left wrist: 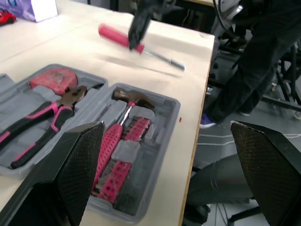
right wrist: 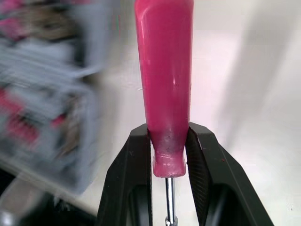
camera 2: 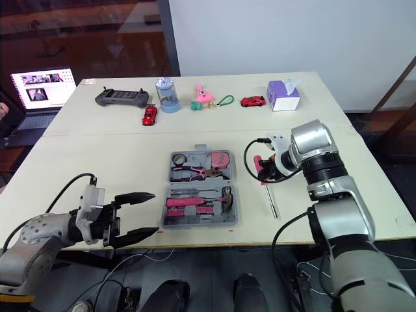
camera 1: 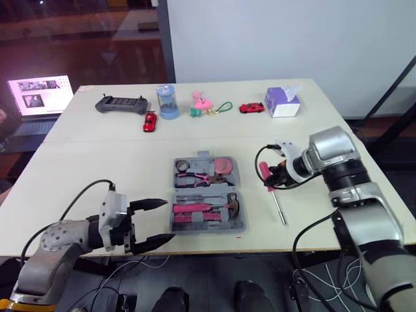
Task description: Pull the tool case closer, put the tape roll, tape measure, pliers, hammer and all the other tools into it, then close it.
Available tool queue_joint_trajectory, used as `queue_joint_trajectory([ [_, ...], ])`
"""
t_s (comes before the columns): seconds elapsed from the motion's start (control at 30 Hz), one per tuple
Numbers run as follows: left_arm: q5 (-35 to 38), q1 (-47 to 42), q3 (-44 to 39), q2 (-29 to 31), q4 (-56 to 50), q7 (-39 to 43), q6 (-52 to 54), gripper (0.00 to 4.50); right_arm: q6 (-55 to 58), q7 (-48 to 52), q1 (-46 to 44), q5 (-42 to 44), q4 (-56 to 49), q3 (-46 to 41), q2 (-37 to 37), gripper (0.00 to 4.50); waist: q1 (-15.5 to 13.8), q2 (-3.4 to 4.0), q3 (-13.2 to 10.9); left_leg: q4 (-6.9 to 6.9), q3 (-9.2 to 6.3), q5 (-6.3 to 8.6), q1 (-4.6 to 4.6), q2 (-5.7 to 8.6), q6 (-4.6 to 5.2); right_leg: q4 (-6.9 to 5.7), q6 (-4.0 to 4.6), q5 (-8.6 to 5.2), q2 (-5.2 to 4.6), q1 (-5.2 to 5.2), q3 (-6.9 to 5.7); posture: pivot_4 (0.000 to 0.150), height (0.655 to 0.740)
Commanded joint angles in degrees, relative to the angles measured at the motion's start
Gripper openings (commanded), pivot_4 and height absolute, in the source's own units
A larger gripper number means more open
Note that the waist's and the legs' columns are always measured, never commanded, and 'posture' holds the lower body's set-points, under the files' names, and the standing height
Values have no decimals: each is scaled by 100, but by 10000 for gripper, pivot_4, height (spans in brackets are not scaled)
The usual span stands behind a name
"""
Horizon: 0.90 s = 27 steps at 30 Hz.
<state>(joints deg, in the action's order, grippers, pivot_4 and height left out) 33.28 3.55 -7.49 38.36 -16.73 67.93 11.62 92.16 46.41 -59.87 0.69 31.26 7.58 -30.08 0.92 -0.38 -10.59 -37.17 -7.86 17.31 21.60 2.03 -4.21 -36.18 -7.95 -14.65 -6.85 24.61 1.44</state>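
The grey tool case (camera 1: pixel 242 226) lies open near the table's front middle. In it lie pink-handled pliers (camera 1: pixel 192 177), a reddish tape measure (camera 1: pixel 224 166) and a hammer (camera 1: pixel 231 205) beside a row of pink bits. Just right of the case, my right gripper (camera 1: pixel 273 177) is shut on the pink handle of a screwdriver (right wrist: pixel 165 70). Its metal shaft (camera 1: pixel 280 211) slants down to the table. My left gripper (camera 1: pixel 156 224) stands open at the table's front edge, just left of the case, with nothing between its fingers (left wrist: pixel 77 172).
Along the far side stand a black controller (camera 1: pixel 121 104), a blue cup (camera 1: pixel 168 102), a pink toy (camera 1: pixel 201 103), two red toy cars (camera 1: pixel 150 121) and a tissue box (camera 1: pixel 283 101). A laptop (camera 1: pixel 39 97) sits off the table's far left.
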Motion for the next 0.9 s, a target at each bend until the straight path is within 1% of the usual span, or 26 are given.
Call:
queue_joint_trajectory([
  [0.03,66,-46,-44,-2,-97,-4,-86,45000,-41,-948,179,-170,-31,-781,286,4935,14,0,0,0,0,0,0,0,0,-2,0,0,0,0,0,1500,7400],
  [0.17,38,-16,-70,-16,-156,-86,-71,45000,-645,-1753,661,-136,5,-1455,794,4935,111,-1,6,3,0,0,-12,-2,2,-6,0,0,2,-4,0,1500,7400],
  [0.27,56,36,-139,4,-222,-159,-50,45000,-1028,-2069,996,-29,-226,-1674,1018,4935,168,-35,41,2,-1,0,-18,-1,3,-8,0,0,1,-13,0,1500,7400],
  [0.33,63,54,-167,22,-233,-189,-39,45000,-1035,-2125,1160,77,-445,-1714,1087,15281,188,-53,82,2,-2,6,-25,-3,12,-8,0,0,2,-19,0,1500,7400],
  [0.37,66,61,-175,30,-232,-198,-37,45000,-1040,-2154,1227,138,-547,-1743,1113,18267,191,-53,91,1,-2,9,-28,-3,18,-8,0,0,2,-22,0,1500,7400],
  [0.4,63,77,-185,38,-229,-204,-44,45000,-1044,-2186,1319,192,-708,-1777,1135,22422,190,-53,101,0,-2,11,-32,-2,22,-8,0,0,3,-27,0,1500,7400],
  [0.43,63,95,-194,46,-224,-203,-52,45000,-1072,-2206,1421,238,-910,-1780,1134,27865,183,-54,114,0,-2,14,-33,-2,27,-8,0,0,3,-29,0,1500,7400],
  [0.47,64,112,-203,52,-222,-203,-58,45000,-1075,-2227,1529,281,-1158,-1788,1120,31723,177,-53,119,0,-4,14,-34,-2,28,-9,0,0,3,-30,-1,1500,7400],
  [0.5,73,132,-222,62,-227,-203,-55,45000,-1009,-2237,1645,340,-1457,-1806,1098,37303,167,-52,120,0,-4,14,-34,-2,28,-9,0,0,3,-31,-1,1500,7400],
  [0.53,81,145,-239,72,-234,-205,-48,45000,-965,-2213,1788,411,-1834,-1787,1044,41631,152,-51,121,-2,-5,14,-33,-2,29,-9,0,0,3,-32,-1,1500,7400],
  [0.57,86,153,-253,80,-241,-212,-36,45000,-992,-2165,1977,462,-2279,-1687,930,44669,141,-51,121,-4,-6,14,-31,-1,28,-8,-1,1,3,-33,0,1500,7400],
  [0.67,110,195,-333,111,-229,-217,-13,45000,-1093,-2072,2690,645,-3919,-1451,632,44669,96,-36,112,-4,-12,14,-21,1,28,-5,-2,1,2,-28,-1,1500,7400],
  [0.7,110,207,-363,128,-214,-210,-12,45000,-1334,-2113,3074,629,-4614,-1378,536,44669,95,-32,111,-2,-13,15,-15,1,28,-3,-2,1,2,-23,-1,1500,7400],
  [0.77,111,210,-398,143,-194,-205,0,45000,-1866,-2178,3667,589,-5509,-1240,413,44669,123,-31,110,1,-12,15,-17,1,29,-4,-3,0,2,-17,-1,1500,7400],
  [0.8,111,197,-404,155,-179,-200,5,45000,-2101,-2337,4007,547,-5849,-1283,543,44669,147,-28,113,4,-12,15,-16,1,30,-4,-3,0,3,-16,-1,1500,7400],
  [0.83,114,189,-416,164,-159,-185,5,45000,-2236,-2465,4218,532,-6030,-1319,661,44669,165,-29,114,4,-11,17,-22,0,33,-6,-3,0,4,-16,-1,1500,7400],
  [0.87,118,171,-420,169,-145,-185,17,45000,-2638,-2610,4522,420,-6189,-1241,693,44669,169,-30,115,6,-11,17,-24,-2,34,-7,-3,0,6,-17,0,1500,7400],
  [0.9,125,147,-412,178,-161,-200,51,45000,-2890,-2774,4779,415,-6245,-1293,926,44669,164,-29,115,6,-11,18,-25,-4,35,-7,-3,0,7,-17,0,1500,7400],
])
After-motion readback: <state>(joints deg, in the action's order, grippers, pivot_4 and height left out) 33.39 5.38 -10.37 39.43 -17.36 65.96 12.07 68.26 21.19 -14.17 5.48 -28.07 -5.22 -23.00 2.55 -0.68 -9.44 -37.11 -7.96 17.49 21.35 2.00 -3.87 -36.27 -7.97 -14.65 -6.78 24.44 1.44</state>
